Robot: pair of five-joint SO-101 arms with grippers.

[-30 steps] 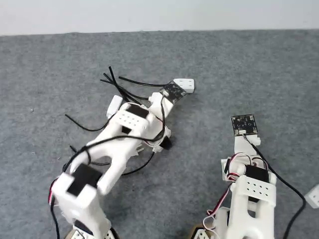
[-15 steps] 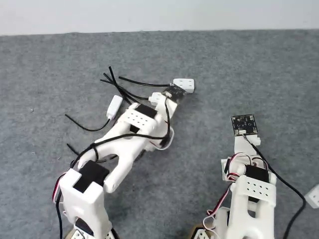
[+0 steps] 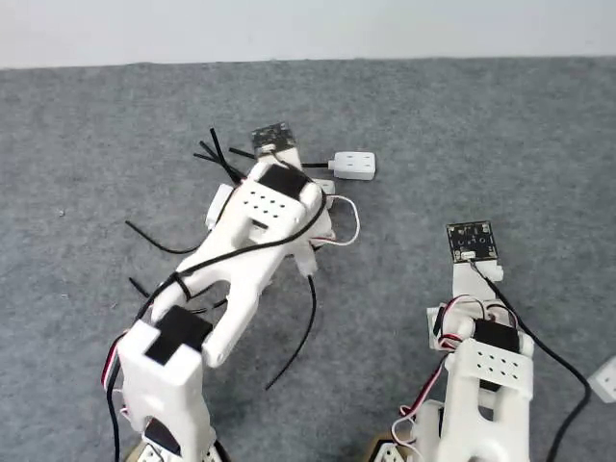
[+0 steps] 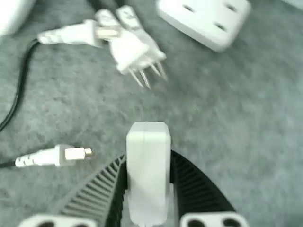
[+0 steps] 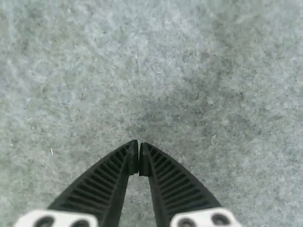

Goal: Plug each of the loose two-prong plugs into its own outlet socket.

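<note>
1. A grey, felt-like tabletop (image 3: 520, 125) is running up to a pale wall (image 3: 308, 29) at its far edge.
2. The left arm (image 3: 252, 245) is stretching diagonally toward the far middle, with its wrist bending over a tangle of black cords (image 3: 223, 162). The left hand (image 4: 147, 158) is clamping a white block (image 4: 147, 189) between its ribbed fingers.
3. The right arm (image 3: 489, 371) is sitting folded at the near right. The right hand (image 5: 138, 163) is pinching together on nothing, tips touching above bare grey.
4. A white outlet socket (image 3: 353, 165) is lying just beside the left wrist. Loose two-prong plugs (image 4: 135, 47) are lying between the socket and the held block, and a small plug (image 4: 64, 155) is lying off to one side.
5. The fingers are hiding whether the block carries prongs. In the high view the left arm is covering its own hand, and a white piece (image 3: 604, 377) is being cut off by the right edge.
6. A broad stretch of grey tabletop is lying between the socket and the right arm.
</note>
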